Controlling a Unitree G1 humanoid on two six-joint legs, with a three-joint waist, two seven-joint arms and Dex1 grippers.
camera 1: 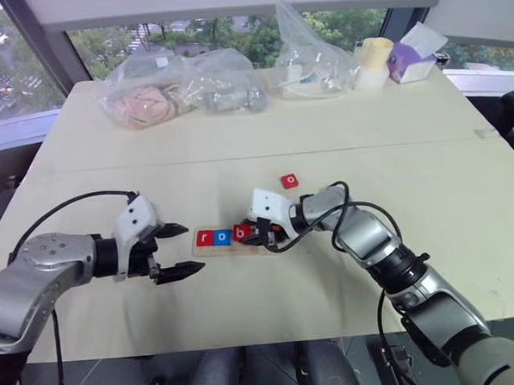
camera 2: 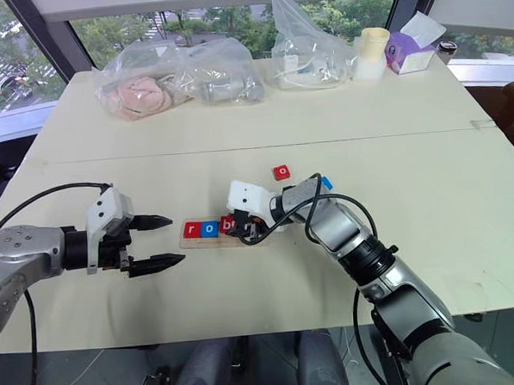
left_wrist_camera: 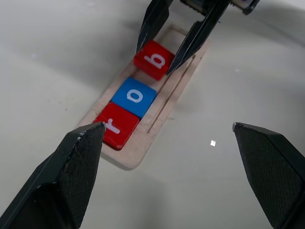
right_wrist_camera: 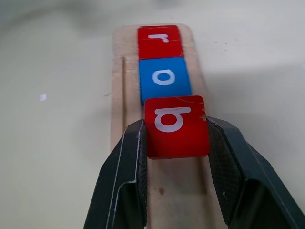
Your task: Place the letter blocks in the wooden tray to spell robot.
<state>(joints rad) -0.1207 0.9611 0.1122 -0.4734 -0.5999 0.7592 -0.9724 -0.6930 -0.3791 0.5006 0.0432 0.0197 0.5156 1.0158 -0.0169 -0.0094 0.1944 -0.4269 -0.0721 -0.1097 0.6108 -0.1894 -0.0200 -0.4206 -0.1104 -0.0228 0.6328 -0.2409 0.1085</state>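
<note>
Right gripper [right_wrist_camera: 175,138] jaws clamped on red b block [right_wrist_camera: 176,126], holding it over tray [left_wrist_camera: 174,98], just beside blue o block [right_wrist_camera: 164,78]. Red r block [right_wrist_camera: 159,40] at tray end, touching blue o. Left gripper [camera 1: 175,248] jaws wide apart, nothing between, hovers near tray's r end. Red o block [camera 1: 289,181] lies on table [camera 1: 237,133] beyond tray, apart. Another blue block [camera 2: 326,183] partly hidden behind right arm.
</note>
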